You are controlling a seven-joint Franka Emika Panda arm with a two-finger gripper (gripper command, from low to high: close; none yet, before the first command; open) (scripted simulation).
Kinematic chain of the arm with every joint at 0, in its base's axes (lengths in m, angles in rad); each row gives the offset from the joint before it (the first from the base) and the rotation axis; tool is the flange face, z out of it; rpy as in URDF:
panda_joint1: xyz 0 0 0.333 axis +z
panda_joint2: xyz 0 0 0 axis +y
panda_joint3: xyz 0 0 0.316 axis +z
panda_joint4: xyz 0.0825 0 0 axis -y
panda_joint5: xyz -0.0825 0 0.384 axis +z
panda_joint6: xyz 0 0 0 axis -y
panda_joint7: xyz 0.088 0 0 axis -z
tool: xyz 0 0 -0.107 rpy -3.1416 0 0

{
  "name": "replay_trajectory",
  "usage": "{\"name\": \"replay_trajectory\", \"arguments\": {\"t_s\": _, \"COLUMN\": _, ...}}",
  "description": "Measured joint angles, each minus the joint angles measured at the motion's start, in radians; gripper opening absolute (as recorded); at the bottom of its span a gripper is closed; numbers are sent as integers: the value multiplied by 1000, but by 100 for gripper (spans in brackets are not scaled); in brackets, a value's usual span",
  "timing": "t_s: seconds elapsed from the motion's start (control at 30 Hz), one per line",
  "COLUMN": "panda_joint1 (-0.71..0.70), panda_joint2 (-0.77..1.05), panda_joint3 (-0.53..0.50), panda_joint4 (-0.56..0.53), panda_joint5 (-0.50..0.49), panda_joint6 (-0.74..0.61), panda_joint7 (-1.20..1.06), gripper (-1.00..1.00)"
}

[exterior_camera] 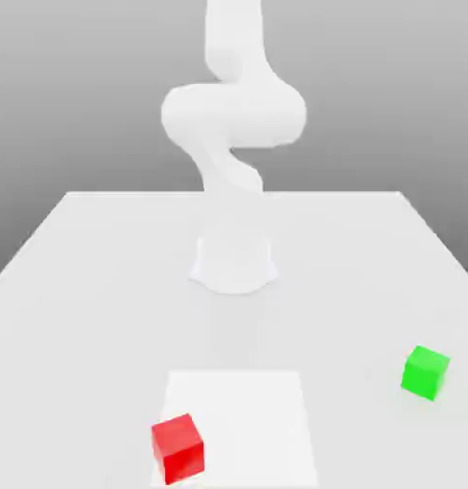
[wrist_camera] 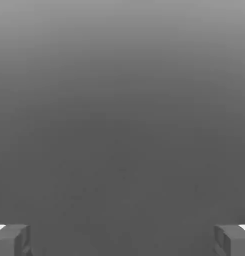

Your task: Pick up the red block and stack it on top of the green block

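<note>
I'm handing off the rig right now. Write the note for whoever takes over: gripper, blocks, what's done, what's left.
Gripper: open, holding nothing, its two grey fingertips wide apart in the hand view.
Small red cube block: on the white table, near the front edge, toward the exterior view's left.
Small green cube block: on the table toward the exterior view's right, well apart from the red one.
Done: nothing yet.
Left: reach and grasp the red block, lift it, set it on the green block.

matt, smooth surfaces throughout

red block [exterior_camera: 178, 447] and green block [exterior_camera: 426, 371]: plain matt colour; arm [exterior_camera: 233, 124] and table [exterior_camera: 85, 287]: smooth, untextured white.
</note>
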Motion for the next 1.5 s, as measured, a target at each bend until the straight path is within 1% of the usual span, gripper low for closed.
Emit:
{"name": "replay_trajectory", "arguments": {"t_s": 0.3, "panda_joint1": -169, "panda_joint2": 336, "panda_joint3": 114, "panda_joint4": -62, "panda_joint5": -102, "panda_joint6": 121, "panda_joint7": 387, "gripper": 0}}
{"name": "replay_trajectory", "arguments": {"t_s": 0.53, "panda_joint1": -238, "panda_joint2": 591, "panda_joint3": 135, "panda_joint4": -109, "panda_joint5": -161, "panda_joint6": 215, "panda_joint7": 669, "gripper": 0}}
{"name": "replay_trajectory", "arguments": {"t_s": 0.67, "panda_joint1": -263, "panda_joint2": 729, "panda_joint3": 127, "panda_joint4": -138, "panda_joint5": -153, "panda_joint6": 272, "panda_joint7": 800, "gripper": 0}}
{"name": "replay_trajectory", "arguments": {"t_s": 0.83, "panda_joint1": -267, "panda_joint2": 891, "panda_joint3": 125, "panda_joint4": -172, "panda_joint5": -75, "panda_joint6": 352, "panda_joint7": 908, "gripper": 0}}
{"name": "replay_trajectory", "arguments": {"t_s": 0.9, "panda_joint1": -256, "panda_joint2": 960, "panda_joint3": 111, "panda_joint4": -168, "panda_joint5": -76, "panda_joint6": 404, "panda_joint7": 929, "gripper": 0}}
{"name": "replay_trajectory", "arguments": {"t_s": 1.0, "panda_joint1": -225, "panda_joint2": 1069, "panda_joint3": 73, "panda_joint4": -153, "panda_joint5": -105, "panda_joint6": 493, "panda_joint7": 956, "gripper": 0}}
{"name": "replay_trajectory", "arguments": {"t_s": 1.03, "panda_joint1": -219, "panda_joint2": 1087, "panda_joint3": 66, "panda_joint4": -150, "panda_joint5": -111, "panda_joint6": 508, "panda_joint7": 961, "gripper": -100}}
{"name": "replay_trajectory", "arguments": {"t_s": 1.23, "panda_joint1": -217, "panda_joint2": 1096, "panda_joint3": 63, "panda_joint4": -149, "panda_joint5": -114, "panda_joint6": 518, "panda_joint7": 964, "gripper": -100}}
{"name": "replay_trajectory", "arguments": {"t_s": 1.3, "panda_joint1": -227, "panda_joint2": 1057, "panda_joint3": 76, "panda_joint4": -155, "panda_joint5": -100, "panda_joint6": 485, "panda_joint7": 953, "gripper": -100}}
{"name": "replay_trajectory", "arguments": {"t_s": 1.43, "panda_joint1": -240, "panda_joint2": 925, "panda_joint3": 108, "panda_joint4": -178, "panda_joint5": -51, "panda_joint6": 377, "panda_joint7": 912, "gripper": -100}}
{"name": "replay_trajectory", "arguments": {"t_s": 1.5, "panda_joint1": -207, "panda_joint2": 884, "panda_joint3": 168, "panda_joint4": -195, "panda_joint5": -39, "panda_joint6": 356, "panda_joint7": 856, "gripper": -100}}
